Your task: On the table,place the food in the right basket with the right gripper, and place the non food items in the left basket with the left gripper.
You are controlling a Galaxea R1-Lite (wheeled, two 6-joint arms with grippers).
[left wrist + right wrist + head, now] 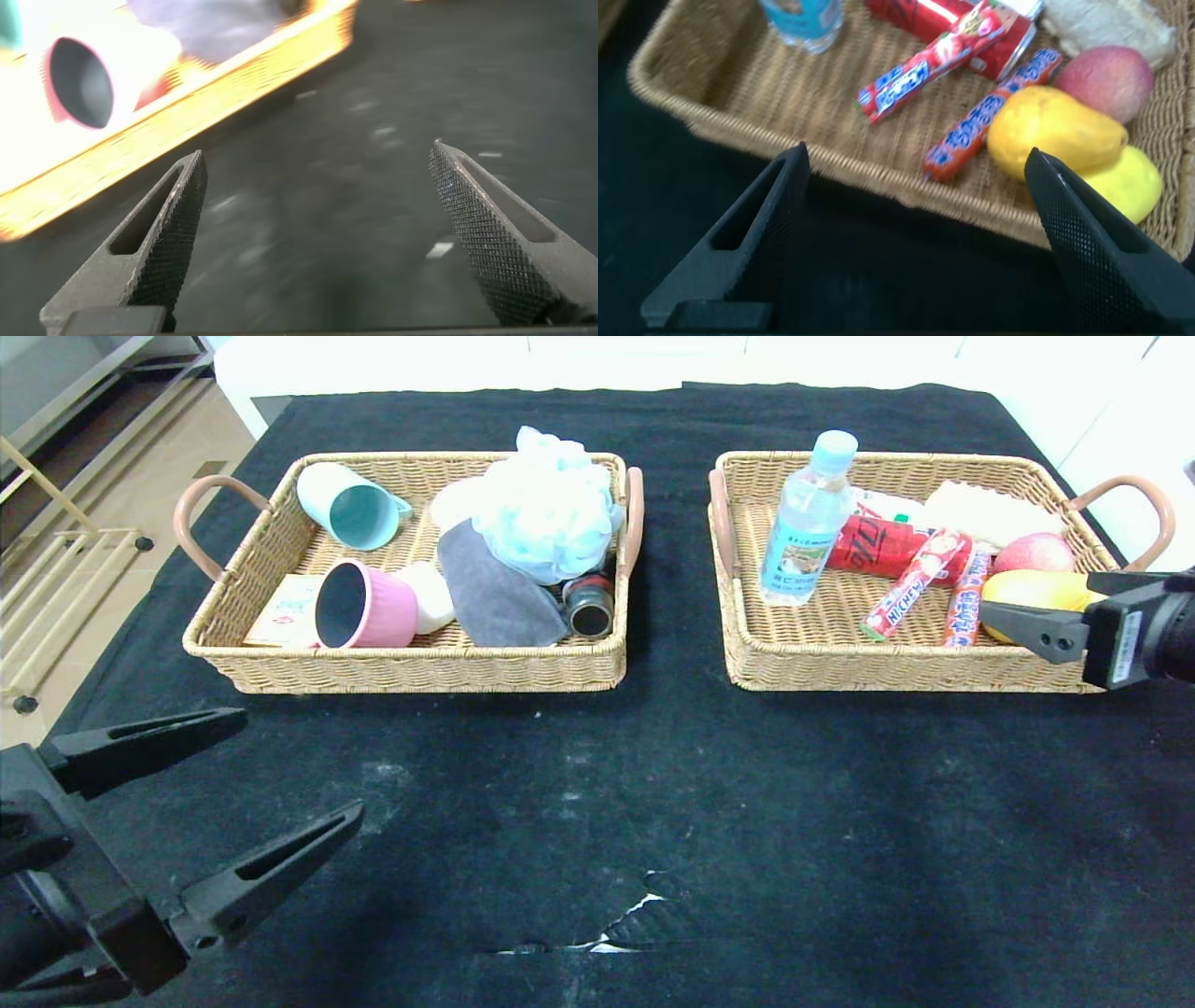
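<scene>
Your right gripper [915,233] hangs spread and empty at the right basket [822,667] near rim, beside the yellow pear [1055,131] lying inside. The pear looks firm, smooth, rollable: take it across the middle. Your left gripper [294,775], also spread, grasps nothing over the table [597,784].

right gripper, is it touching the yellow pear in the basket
Apart. The right wrist view shows the right gripper open outside the basket rim, pear lying beyond it.
</scene>
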